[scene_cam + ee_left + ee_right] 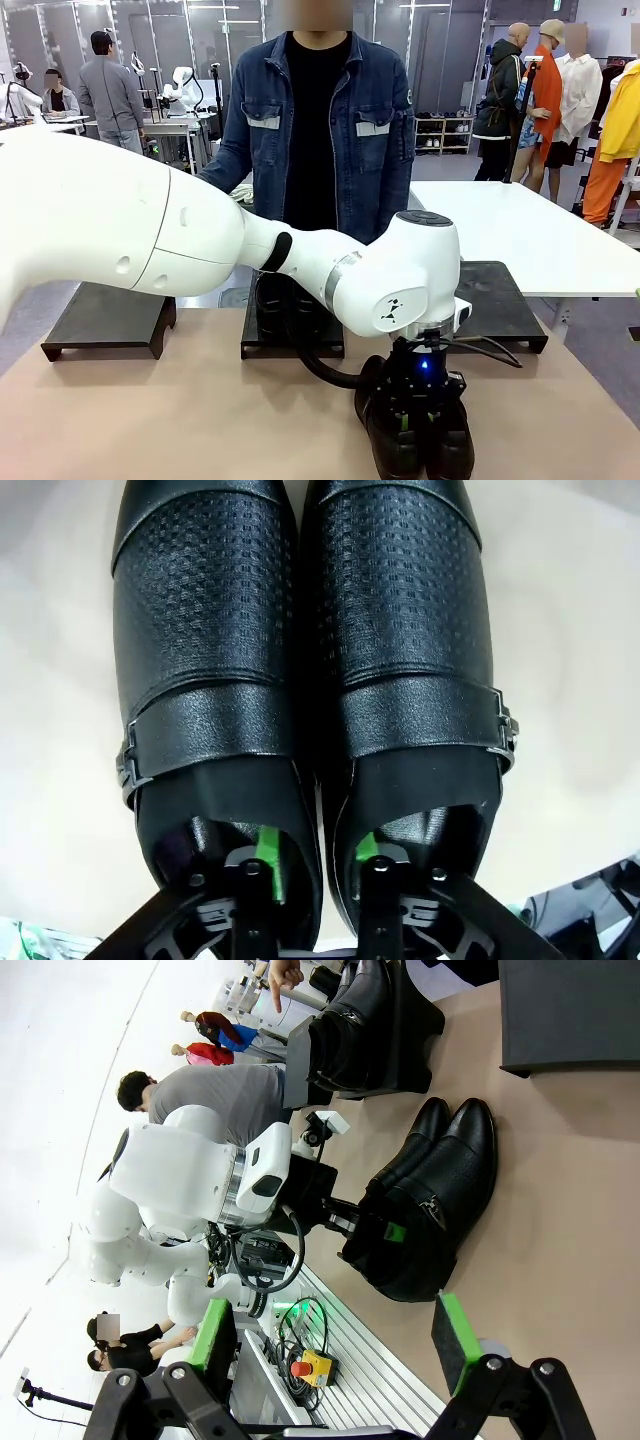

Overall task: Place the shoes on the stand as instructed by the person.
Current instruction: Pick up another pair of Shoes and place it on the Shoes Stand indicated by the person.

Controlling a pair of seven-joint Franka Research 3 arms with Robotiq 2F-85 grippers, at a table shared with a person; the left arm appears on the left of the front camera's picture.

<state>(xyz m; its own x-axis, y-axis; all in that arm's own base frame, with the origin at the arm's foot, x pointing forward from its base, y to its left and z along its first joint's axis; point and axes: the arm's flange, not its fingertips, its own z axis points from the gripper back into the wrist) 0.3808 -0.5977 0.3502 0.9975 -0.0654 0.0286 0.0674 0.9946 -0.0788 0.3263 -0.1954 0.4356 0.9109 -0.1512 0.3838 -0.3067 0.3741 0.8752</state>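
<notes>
Two glossy black shoes, the near pair [432, 445], stand side by side and touching on the tan table [150, 420], close to your edge of it and right of the middle. Your left claw [316, 858] comes straight down on their heel ends. One finger sits inside each shoe's opening, and the green pads [268, 865] press the two inner walls together between them. The jaws are drawn in tight on those walls, so you have both shoes in one pinch. Seen from the left wrist, the buckled straps and textured toes run away from the fingers. The soles look to be resting on the tabletop, though you cannot be sure of that from these angles.

The second pair [370, 1015] sits on the middle stand [262, 347], well apart from the claw and partly hidden behind the left arm in the front view. A left stand [105, 320] and a right stand [500, 300] flank it. The person [310, 120] stands just behind the middle stand.

Your right claw [335, 1335] is spread wide with nothing between its pads, off to the side of the near pair.
</notes>
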